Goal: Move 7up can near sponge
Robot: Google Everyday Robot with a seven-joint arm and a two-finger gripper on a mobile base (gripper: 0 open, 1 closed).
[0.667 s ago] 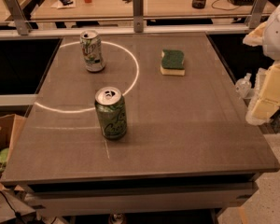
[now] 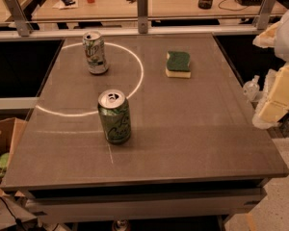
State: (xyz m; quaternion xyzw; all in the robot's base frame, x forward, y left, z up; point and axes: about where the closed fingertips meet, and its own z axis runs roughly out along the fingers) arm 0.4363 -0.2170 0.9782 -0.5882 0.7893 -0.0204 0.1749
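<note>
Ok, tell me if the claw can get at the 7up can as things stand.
Probably yes. The claw sits beyond the right edge of the table, and nothing stands between it and the 7up can; the sponge and the paler can lie farther back.

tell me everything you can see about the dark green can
The dark green can looks like metal, with pale cursive script on its side and a silver top whose mouth looks open. It stands upright on the grey table, front left of centre, at the near edge of a white circle. Only the table touches it; the gripper is past the table's right edge, well away.
</note>
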